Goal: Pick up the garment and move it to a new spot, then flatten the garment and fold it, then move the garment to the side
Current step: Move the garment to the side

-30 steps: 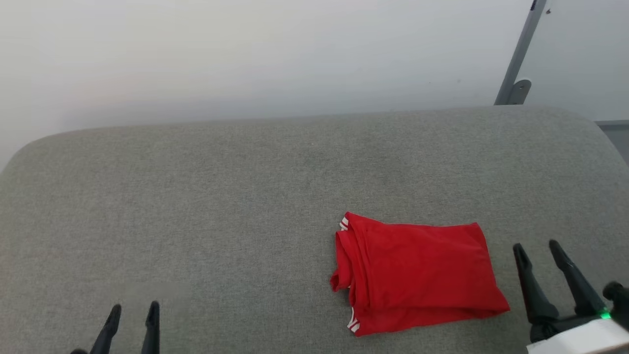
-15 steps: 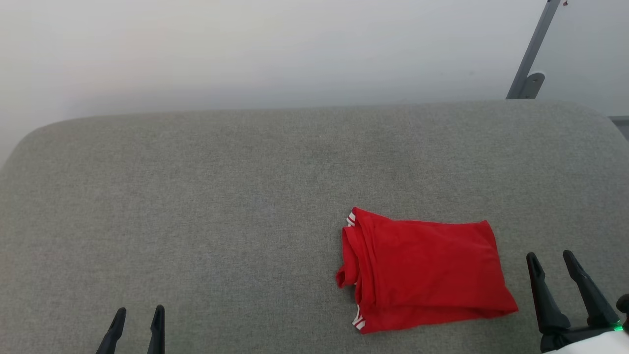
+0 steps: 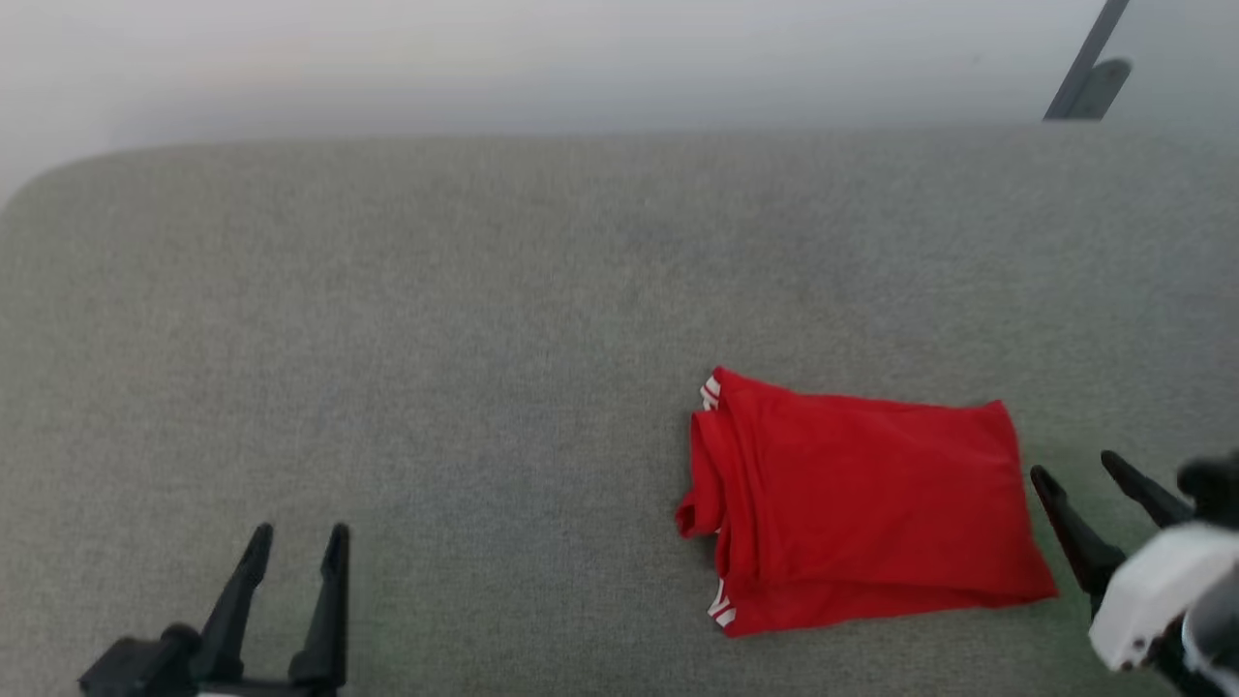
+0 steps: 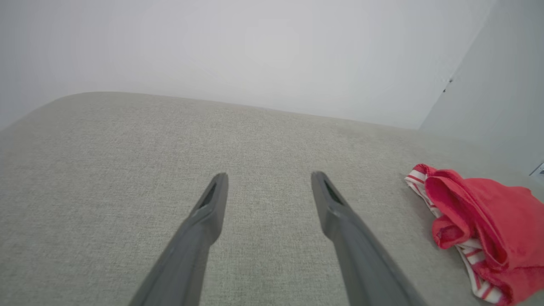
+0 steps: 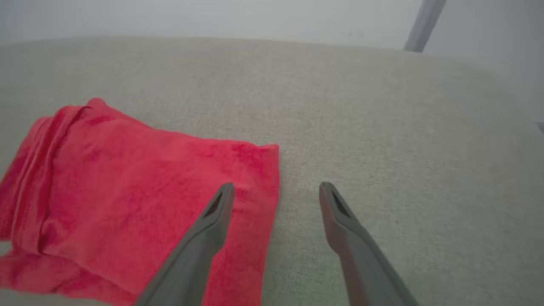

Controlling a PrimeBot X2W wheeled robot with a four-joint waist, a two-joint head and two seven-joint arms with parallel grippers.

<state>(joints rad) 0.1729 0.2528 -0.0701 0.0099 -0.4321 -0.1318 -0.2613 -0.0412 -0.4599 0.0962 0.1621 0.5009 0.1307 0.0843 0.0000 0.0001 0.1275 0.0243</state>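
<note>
Hovering at the head view's lower left, the left gripper (image 3: 301,532) is spread and empty, well apart from the garment (image 3: 861,503). The right gripper (image 3: 1076,467), at lower right, is likewise parted and holds nothing, just beside the folded shirt's right edge. On the grey cushion (image 3: 484,290), a pinch that catches only the top layer would likely drag the fold open. A pale wall (image 3: 581,58) rises beyond.

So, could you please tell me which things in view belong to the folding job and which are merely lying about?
Part of the job:
- the garment, red, folded, lying flat
- left gripper, open, holding nothing
- right gripper, open, at the garment's right edge

Just there:
- grey cushion under the garment
- metal post
- pale wall
</note>
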